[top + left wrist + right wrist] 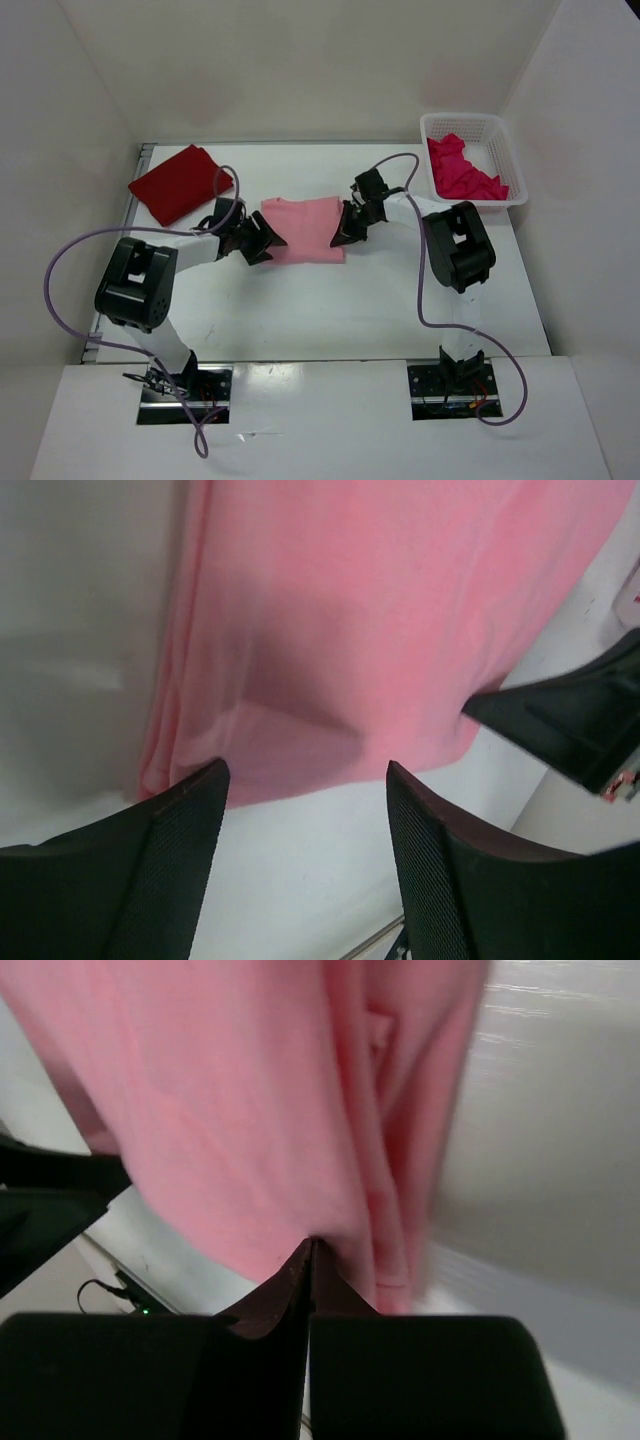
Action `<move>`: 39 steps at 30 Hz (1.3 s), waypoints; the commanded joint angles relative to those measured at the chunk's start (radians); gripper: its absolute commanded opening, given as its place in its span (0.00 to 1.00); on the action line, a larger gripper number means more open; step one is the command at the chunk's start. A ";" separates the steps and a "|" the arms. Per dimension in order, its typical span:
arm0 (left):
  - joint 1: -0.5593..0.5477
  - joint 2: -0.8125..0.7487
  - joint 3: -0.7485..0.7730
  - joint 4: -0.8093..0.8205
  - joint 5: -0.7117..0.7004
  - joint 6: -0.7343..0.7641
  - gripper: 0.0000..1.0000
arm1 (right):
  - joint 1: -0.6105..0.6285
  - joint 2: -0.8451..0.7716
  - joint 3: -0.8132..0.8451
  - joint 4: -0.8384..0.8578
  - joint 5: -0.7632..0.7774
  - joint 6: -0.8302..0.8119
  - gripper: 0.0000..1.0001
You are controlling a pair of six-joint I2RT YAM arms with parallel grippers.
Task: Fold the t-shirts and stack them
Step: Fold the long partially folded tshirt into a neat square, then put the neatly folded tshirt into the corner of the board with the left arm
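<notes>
White enclosure walls surround a white worktop (330, 310), with both arm bases at its near edge.

1. Task items. The dark red t-shirt (180, 183) lies folded at the far left corner, which appears to serve as the base of the stack. The pink t-shirt (305, 230) lies folded at the centre of the worktop. The crimson-magenta t-shirt (462, 172) lies crumpled inside the white basket (460, 117) at the far right corner, not yet folded.

2. Tool state. The left gripper (265, 240) is at the left edge of the pink t-shirt with its jaws apart and nothing between them. The right gripper (345, 228) is at the right edge with its jaws closed together. Placing one gripper on each side suits handling the folded cloth by both edges at once.

3. View differences. The top view gives the layout and shows the fingertips. The left wrist view shows the cloth edge just beyond the open fingers (190, 810), untouched. The right wrist view shows the closed tips touching the pink hem; whether any cloth is pinched between them cannot be determined.
</notes>
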 commanded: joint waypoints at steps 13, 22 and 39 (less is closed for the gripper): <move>0.096 -0.044 0.121 -0.138 -0.166 0.195 0.80 | -0.004 -0.274 0.002 -0.080 0.045 -0.064 0.48; 0.087 0.202 0.175 -0.005 -0.039 0.252 0.72 | -0.042 -0.452 -0.098 -0.061 0.012 -0.043 0.48; 0.076 0.309 0.797 -0.089 0.084 0.160 0.00 | -0.151 -0.593 -0.243 -0.046 0.010 -0.001 0.47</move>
